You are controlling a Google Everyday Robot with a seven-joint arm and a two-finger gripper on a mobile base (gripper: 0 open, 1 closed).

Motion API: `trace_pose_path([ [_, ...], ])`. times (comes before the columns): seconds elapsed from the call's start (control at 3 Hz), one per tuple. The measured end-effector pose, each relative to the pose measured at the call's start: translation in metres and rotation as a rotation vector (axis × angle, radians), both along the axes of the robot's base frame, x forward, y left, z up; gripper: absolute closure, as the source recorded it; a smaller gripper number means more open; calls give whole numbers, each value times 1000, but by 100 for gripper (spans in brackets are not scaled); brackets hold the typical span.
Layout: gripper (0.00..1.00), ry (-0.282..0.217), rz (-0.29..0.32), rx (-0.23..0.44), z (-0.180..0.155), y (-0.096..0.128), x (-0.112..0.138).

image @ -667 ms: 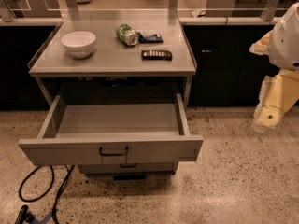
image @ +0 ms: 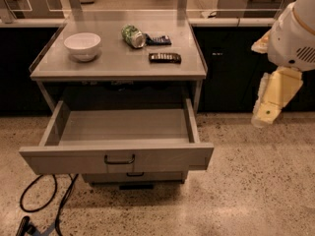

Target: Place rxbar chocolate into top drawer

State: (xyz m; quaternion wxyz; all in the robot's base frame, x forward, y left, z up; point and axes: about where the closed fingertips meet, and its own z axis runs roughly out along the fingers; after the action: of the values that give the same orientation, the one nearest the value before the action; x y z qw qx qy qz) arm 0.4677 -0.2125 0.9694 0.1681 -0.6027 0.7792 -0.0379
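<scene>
Speckled floor (image: 246, 191), grey metal table (image: 113, 65): small flat black-brown rxbar chocolate (image: 165, 57) lies on the tabletop near its right front edge, just in front of a dark bluish flat bar (image: 158, 40) and a tipped green can (image: 132, 36). Wide shallow grey top drawer (image: 118, 157) stands pulled open below. Cream-coloured gripper (image: 268, 113) hangs well right of the table, touching nothing; it's fully open.

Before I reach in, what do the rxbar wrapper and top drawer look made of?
Rxbar chocolate: likely glossy plastic film, dark with pale glints. Top drawer: probably painted metal, even matte grey, thin walls. The gripper hangs right of the table.
</scene>
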Motion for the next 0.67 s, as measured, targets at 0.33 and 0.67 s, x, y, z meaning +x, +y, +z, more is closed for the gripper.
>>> trace_pose_path([
  [0.33,0,-4,25,44,-20,21,66],
  [0.67,0,9,52,102,-53,49,147],
])
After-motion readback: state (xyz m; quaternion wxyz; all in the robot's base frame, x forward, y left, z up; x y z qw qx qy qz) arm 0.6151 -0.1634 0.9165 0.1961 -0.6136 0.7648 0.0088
